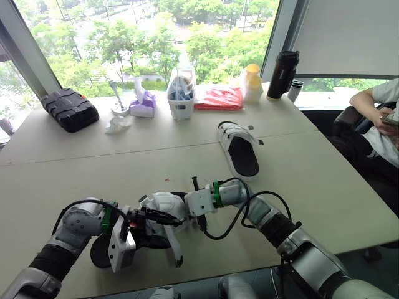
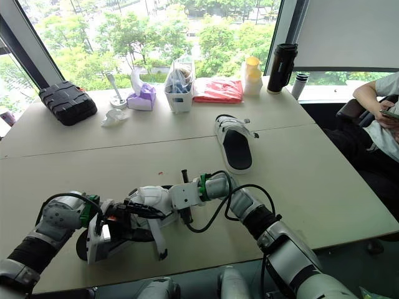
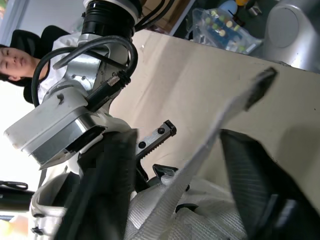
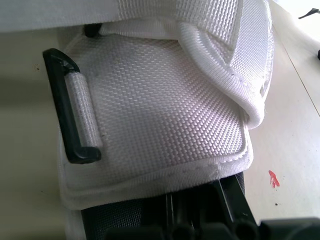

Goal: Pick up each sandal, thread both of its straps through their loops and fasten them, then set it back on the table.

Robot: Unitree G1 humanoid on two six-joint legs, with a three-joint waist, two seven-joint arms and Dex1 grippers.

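Observation:
One white-strapped sandal with a black sole lies flat in the middle of the table. The other sandal is near the front edge, tipped between both grippers. My left gripper reaches in from the left. Its dark fingers stand apart either side of a loose white strap with a black tip. My right gripper comes in from the right and is shut on the sandal's edge. Close in front of it are the woven upper and a black loop. The loose strap hangs toward the table edge.
Along the window stand a black case, a tissue box, a white basket, a red packet, yellow cups and a black flask. A person sits at the right end of the table.

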